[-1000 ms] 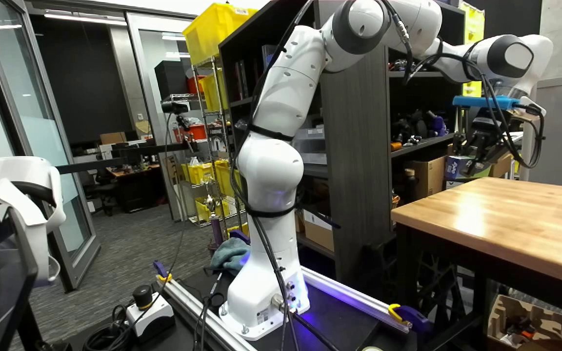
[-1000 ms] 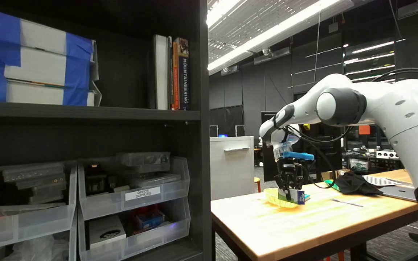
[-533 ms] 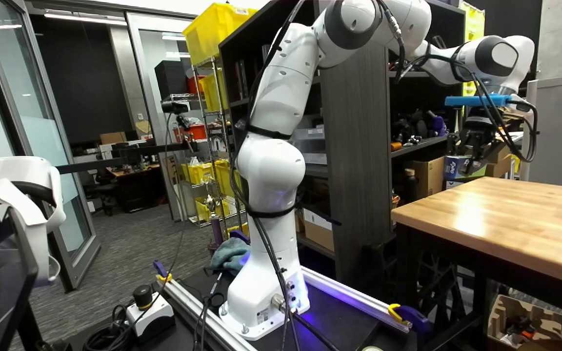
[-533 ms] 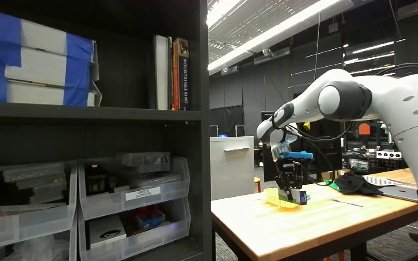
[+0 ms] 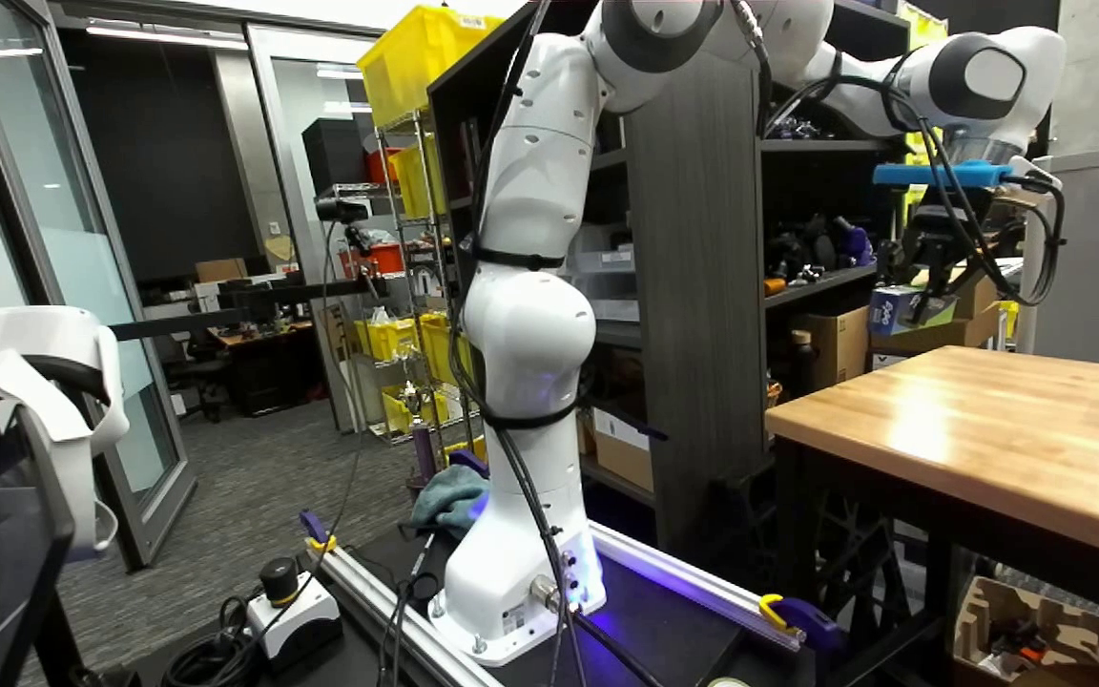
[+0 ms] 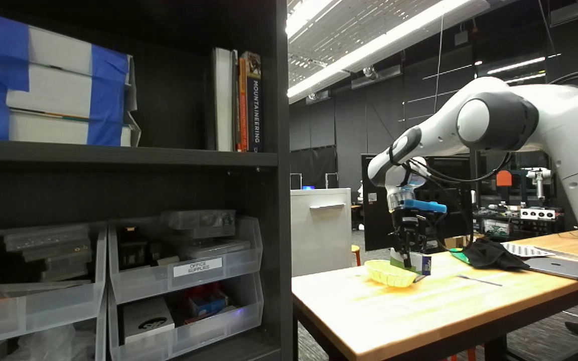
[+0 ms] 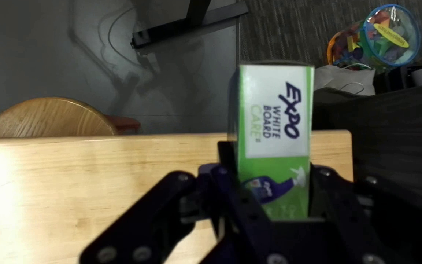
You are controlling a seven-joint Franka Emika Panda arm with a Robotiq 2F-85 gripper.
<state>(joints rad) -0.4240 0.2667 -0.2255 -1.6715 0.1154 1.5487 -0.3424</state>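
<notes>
clearly gripped box (image 7: 275, 121), exterior views add basket (image 6: 392, 274)

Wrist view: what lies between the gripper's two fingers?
The Expo box: the wrist view shows the gripper shut on it, its fingers along two opposite sides.

I grip the Expo box (image 7: 275, 145) right of centre in the wrist view, its long face upright in the frame: white above, green below, with dark purple lettering running downward and a printed spray bottle. In both exterior views I have it aloft, right of centre, green and purple sides showing.
</notes>
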